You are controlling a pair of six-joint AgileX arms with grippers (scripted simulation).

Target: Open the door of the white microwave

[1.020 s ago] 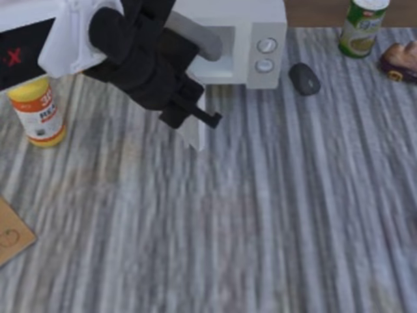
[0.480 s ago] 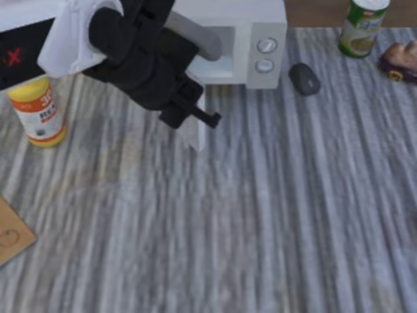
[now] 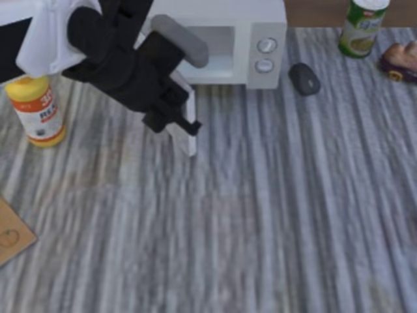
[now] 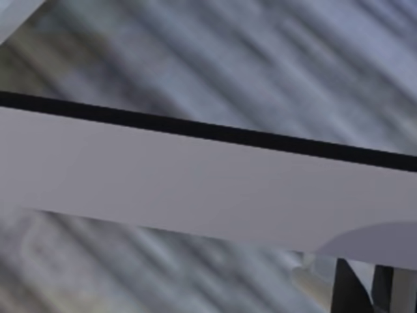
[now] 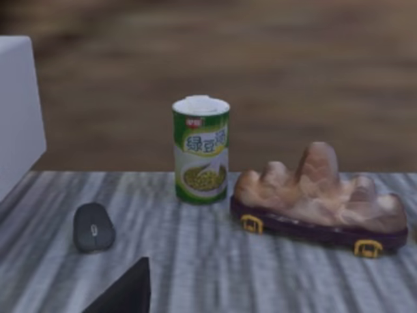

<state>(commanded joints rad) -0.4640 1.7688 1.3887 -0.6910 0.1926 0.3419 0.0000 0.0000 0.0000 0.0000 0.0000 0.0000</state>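
Observation:
The white microwave (image 3: 254, 26) stands at the table's back, its two silver knobs (image 3: 266, 55) on its right side and its cavity (image 3: 218, 49) exposed. The door (image 3: 187, 140) is swung out toward the front and shows edge-on. My left gripper (image 3: 186, 122) is shut on the door's free edge, its black wrist over the door's hinge side. In the left wrist view the door (image 4: 195, 176) fills the middle as a wide white band. My right arm is outside the top view; only a dark part of my right gripper (image 5: 127, 293) shows, with the microwave (image 5: 16, 104) off to one side.
A yellow bottle (image 3: 38, 111) stands left of the arm. Right of the microwave lie a dark mouse (image 3: 303, 78), a green can (image 3: 361, 26) and a rock ornament on a purple base (image 3: 401, 60). A wooden board's corner (image 3: 10, 238) pokes in at the left edge.
My left gripper has moved left and slightly forward with the door in it. The door has swung wider, exposing more of the cavity.

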